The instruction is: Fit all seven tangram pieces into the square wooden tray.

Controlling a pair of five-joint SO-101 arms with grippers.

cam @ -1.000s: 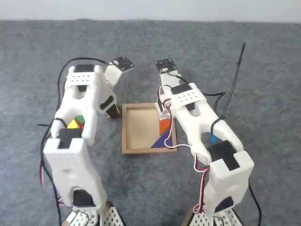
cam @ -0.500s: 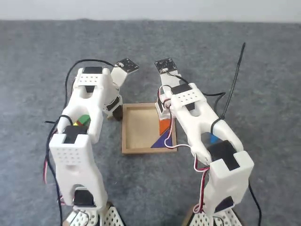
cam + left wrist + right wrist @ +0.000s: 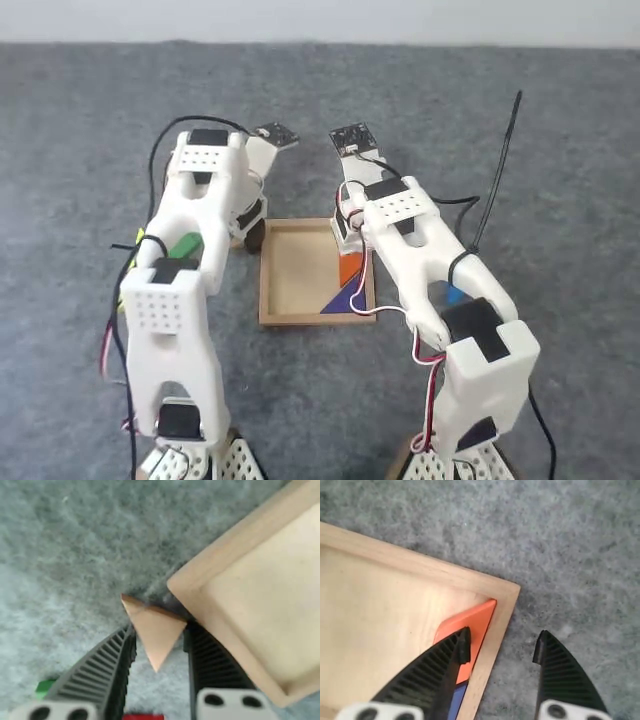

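The square wooden tray (image 3: 268, 290) lies between the two arms. An orange piece (image 3: 350, 268) and a blue-purple triangle (image 3: 343, 299) lie against its right wall. My left gripper (image 3: 157, 642) is closing around a tan triangle (image 3: 156, 630), just outside the tray's far left corner (image 3: 200, 580). My right gripper (image 3: 502, 642) is open and straddles the tray's right wall (image 3: 500, 625). One finger (image 3: 445, 665) is over the orange piece (image 3: 470, 622); the other hangs over the carpet. A green piece (image 3: 184, 244) peeks out beside the left arm.
Grey carpet covers the whole table. A light blue piece (image 3: 455, 294) lies under the right arm. Slivers of a green piece (image 3: 45, 686) and a red piece (image 3: 140, 716) lie behind the left gripper. A black cable (image 3: 497, 165) rises at the right.
The left arm has swung right and farther out toward the tray's far left corner, now covering the yellow and red pieces. The right arm has kept still.
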